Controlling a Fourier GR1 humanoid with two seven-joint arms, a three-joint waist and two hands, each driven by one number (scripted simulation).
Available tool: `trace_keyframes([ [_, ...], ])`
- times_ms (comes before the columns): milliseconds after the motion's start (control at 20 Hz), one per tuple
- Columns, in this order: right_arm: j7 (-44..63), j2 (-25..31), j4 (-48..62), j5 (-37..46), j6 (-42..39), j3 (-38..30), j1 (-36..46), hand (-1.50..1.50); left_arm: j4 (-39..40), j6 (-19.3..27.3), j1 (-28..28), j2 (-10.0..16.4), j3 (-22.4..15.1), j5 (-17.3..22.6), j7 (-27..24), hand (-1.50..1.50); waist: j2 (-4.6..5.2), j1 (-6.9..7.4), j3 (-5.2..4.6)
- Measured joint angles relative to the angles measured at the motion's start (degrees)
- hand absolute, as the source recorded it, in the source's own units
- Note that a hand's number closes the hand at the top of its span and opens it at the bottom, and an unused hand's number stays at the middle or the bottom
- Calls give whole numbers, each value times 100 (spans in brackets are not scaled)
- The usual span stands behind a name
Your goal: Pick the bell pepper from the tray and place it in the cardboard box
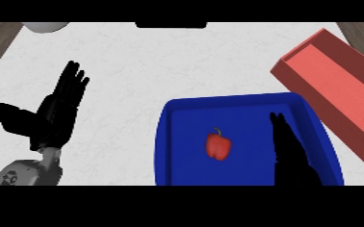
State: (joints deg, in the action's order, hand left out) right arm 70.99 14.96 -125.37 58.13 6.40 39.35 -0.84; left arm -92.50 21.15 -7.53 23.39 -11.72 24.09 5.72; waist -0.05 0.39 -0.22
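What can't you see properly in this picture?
- Head view: the red box runs off the right edge, so its whole shape is unseen.
- Head view: the right hand hides part of the tray beneath it.
- Head view: a white round thing is cut by the top edge; unidentifiable.

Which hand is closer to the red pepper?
The right hand, over the blue tray beside the bell pepper. The left hand rests off the tray, far left.

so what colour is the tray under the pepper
Blue; the tray shows best in the head view.
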Motion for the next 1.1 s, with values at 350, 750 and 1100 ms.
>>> trace_keyframes([
  [350,-156,-953,521,787,-365,-86,84,-150,-33,-42,37,-36,104,-61,40,0,-3,-24,12],
  [750,-254,-1364,1057,900,-399,-182,188,-150,-71,-61,102,-197,108,-216,42,0,3,-19,19],
  [1100,-344,-1422,1392,977,-395,-333,145,-150,-84,-167,91,-236,236,-249,113,0,3,-26,19],
])
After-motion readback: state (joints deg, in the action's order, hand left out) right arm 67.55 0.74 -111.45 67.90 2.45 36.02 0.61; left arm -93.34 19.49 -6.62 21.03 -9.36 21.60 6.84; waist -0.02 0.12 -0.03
